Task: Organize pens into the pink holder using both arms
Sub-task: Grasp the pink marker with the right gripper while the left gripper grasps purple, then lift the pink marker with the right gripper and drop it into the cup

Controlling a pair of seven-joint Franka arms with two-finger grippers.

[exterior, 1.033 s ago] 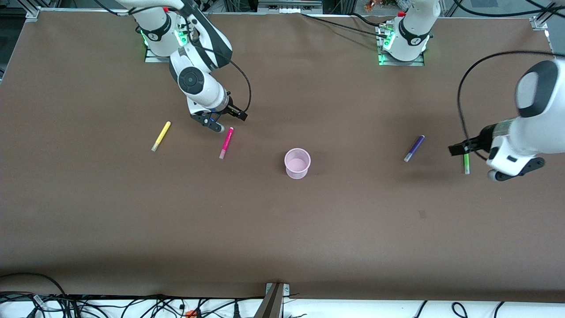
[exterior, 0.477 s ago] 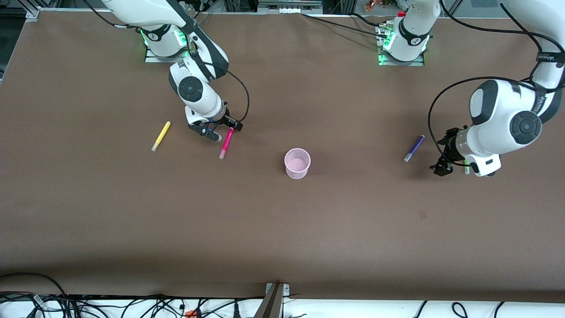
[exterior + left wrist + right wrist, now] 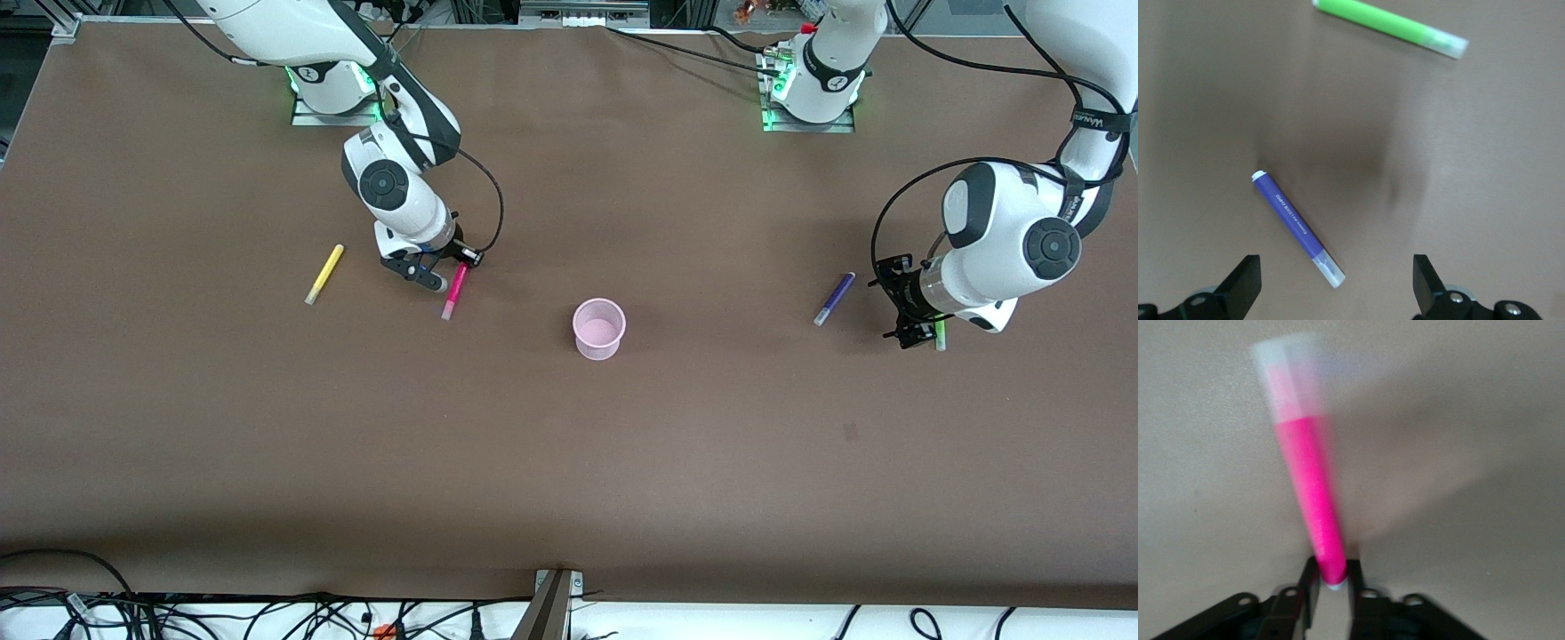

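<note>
Right gripper [image 3: 442, 269] sitting low at the table, fingers [image 3: 1313, 583] closing narrowly on the far end of the magenta pen [image 3: 454, 292], pale end pointing toward 7 o'clock in the front view. Yellow pen [image 3: 324, 274] lying apart at 9 o'clock of that grip, toward the right arm's end. Pink holder [image 3: 599, 328] standing upright mid-table, at 4 o'clock of the magenta pen, bare brown table [image 3: 569, 462] all round it and wide open room down to the near edge. Left gripper [image 3: 909, 307] spreading wide, holding nothing, hovering low between the purple pen [image 3: 833, 298] at its 9 o'clock and the green pen [image 3: 939, 334] at its 4 o'clock. Both pens lying flat, well apart in the left wrist view.
</note>
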